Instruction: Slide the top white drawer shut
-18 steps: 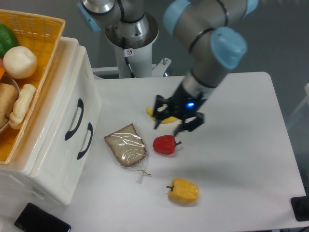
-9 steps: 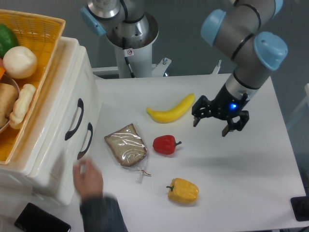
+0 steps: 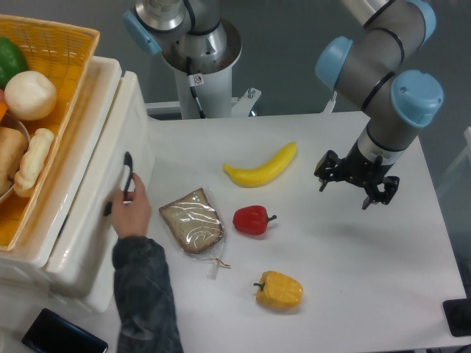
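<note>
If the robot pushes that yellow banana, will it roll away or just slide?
Probably it would slide and spin rather than roll: the banana is curved and lies flat on the smooth white table. It looks glossy, like plastic, so it may be light and a bit slippery. A push near one tip would likely swing it round toward the red pepper.
</note>
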{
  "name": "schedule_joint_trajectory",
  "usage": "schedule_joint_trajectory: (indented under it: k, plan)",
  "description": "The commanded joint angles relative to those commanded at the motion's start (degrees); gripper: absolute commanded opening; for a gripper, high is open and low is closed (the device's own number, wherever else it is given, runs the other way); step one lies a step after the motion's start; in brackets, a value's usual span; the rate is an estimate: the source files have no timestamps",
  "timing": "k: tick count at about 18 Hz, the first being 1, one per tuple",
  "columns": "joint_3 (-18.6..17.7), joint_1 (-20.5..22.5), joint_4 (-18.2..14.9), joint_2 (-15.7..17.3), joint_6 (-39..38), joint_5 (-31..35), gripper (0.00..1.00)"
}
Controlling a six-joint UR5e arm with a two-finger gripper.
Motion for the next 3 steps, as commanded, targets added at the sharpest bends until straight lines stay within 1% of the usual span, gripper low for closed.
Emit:
schedule_joint_trajectory:
  k: [1,3]
  plan:
    - [0.09,0.35,0.00,0.00,2.12,0.09,1.00]
    - [0.09,1.93,0.00,0.09,3.71,0.27,1.00]
